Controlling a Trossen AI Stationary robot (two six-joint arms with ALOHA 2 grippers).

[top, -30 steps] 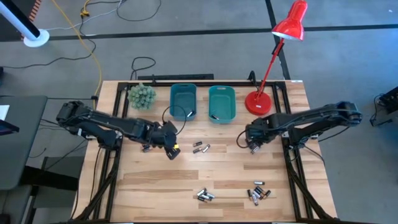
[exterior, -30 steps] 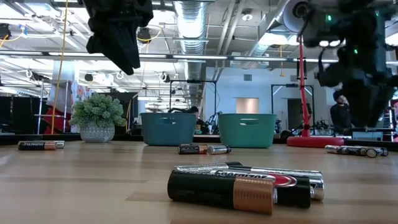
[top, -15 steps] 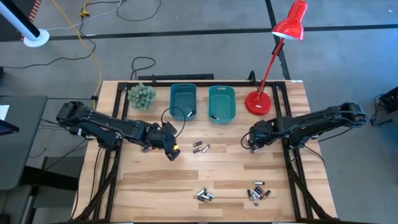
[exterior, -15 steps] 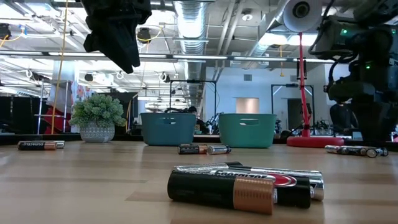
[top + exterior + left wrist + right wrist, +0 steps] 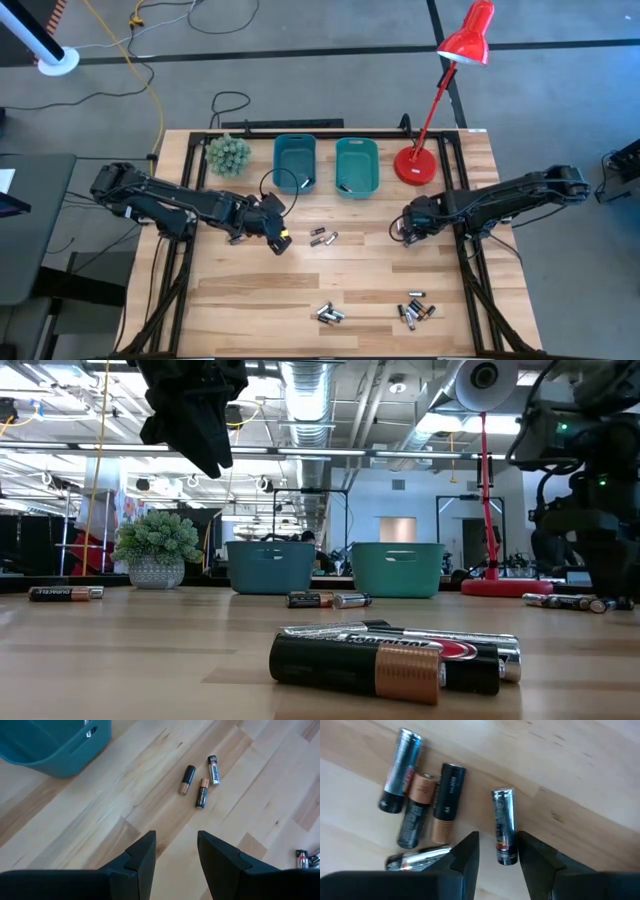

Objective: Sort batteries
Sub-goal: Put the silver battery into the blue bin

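Right gripper [image 5: 497, 851] low over a battery cluster [image 5: 422, 815].
Jaws apart, one silver battery [image 5: 504, 826] just ahead between them; left gripper [image 5: 176, 851] parted too, three batteries [image 5: 201, 781] well beyond on the surface [image 5: 260, 795].

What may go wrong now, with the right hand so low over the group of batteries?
1. The open right hand straddles one silver battery, but a black-and-copper battery lies close beside it. One finger may push that neighbour or pinch both.
2. The silver battery is round and lies loose on the wood, so it may roll or slip as the hand closes.
3. The left hand is open over bare wood, short of the three batteries; closing here would likely grasp nothing.
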